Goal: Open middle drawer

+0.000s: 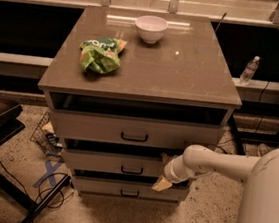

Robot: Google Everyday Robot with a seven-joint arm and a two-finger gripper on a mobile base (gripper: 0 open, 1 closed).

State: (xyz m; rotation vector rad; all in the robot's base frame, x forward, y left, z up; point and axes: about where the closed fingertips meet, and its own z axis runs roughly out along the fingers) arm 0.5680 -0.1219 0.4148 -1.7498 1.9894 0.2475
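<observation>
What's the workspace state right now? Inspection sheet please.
Surface: cabinet top, two items on it.
Job's things: middle drawer; its bar handle not gripped.
Clutter: white bowl and green snack bag on the top.
Grippers: gripper at the middle drawer's right end, right of the handle, fingers spread.
Cables: dark cable on the floor, left.
Surroundings: water bottle on the right ledge; blue tape on the floor.

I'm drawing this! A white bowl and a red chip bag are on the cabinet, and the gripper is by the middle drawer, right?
Almost. The camera view shows the chip bag is green, not red. The white bowl does sit on the cabinet, and the gripper is by the middle drawer, at its right-hand end.
</observation>
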